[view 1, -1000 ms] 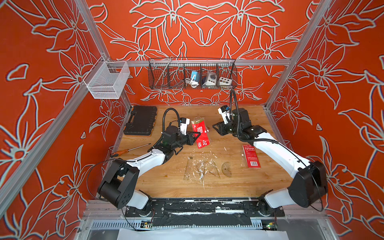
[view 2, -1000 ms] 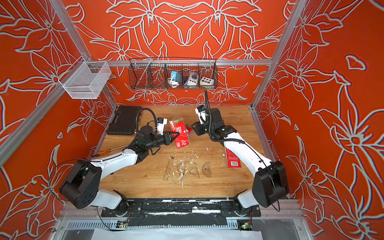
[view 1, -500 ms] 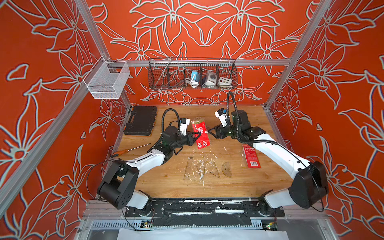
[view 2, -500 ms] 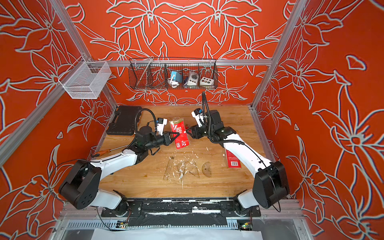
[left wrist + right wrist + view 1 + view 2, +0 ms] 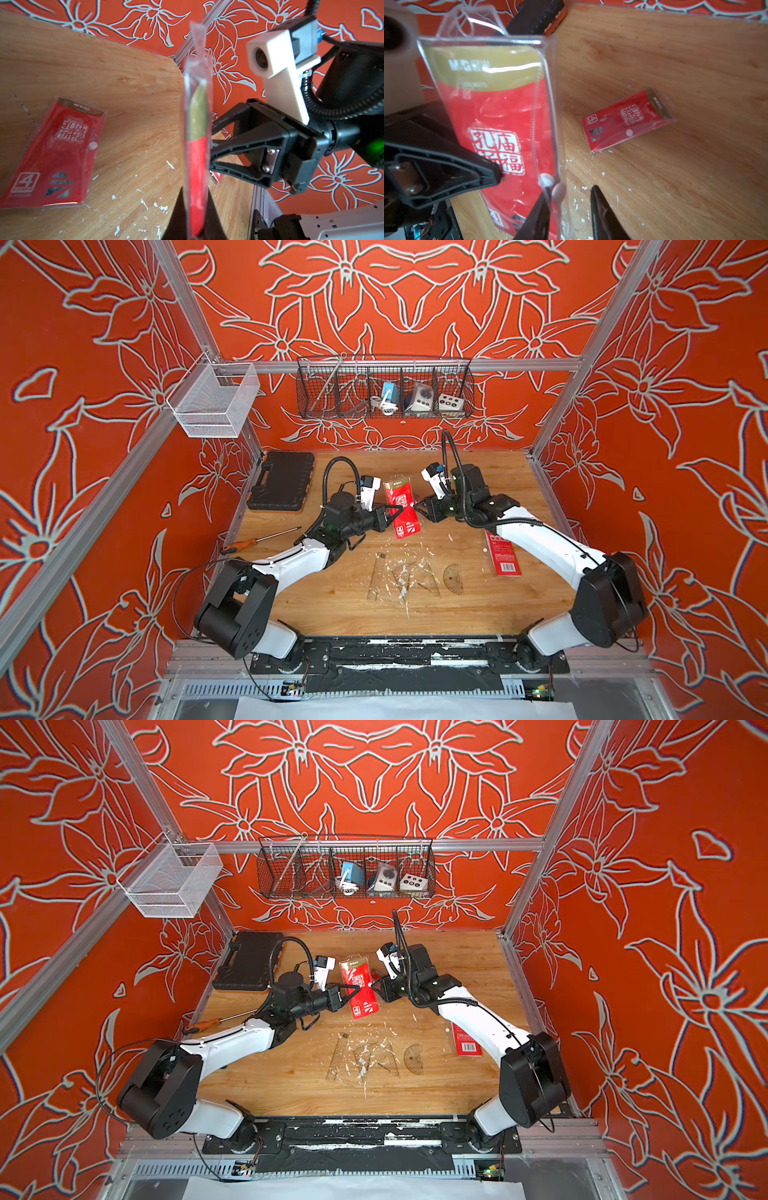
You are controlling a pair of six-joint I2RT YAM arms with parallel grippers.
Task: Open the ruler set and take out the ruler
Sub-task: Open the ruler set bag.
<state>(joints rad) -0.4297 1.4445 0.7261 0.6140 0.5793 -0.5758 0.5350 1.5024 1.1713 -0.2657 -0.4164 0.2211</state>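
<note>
Wooden table (image 5: 498,472) below; my left gripper (image 5: 195,209) clamps the ruler set (image 5: 401,506) on edge over it. My right gripper (image 5: 569,207), narrowly parted, straddles the snap flap (image 5: 559,192). Opening step, I judge; next, pinch and peel.

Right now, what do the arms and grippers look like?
White link shells, black joint housings and black corrugated cables on left arm and right arm. Black triangular open-frame fingers on left gripper and right gripper, white camera mounts. A green light at right wrist.
</note>
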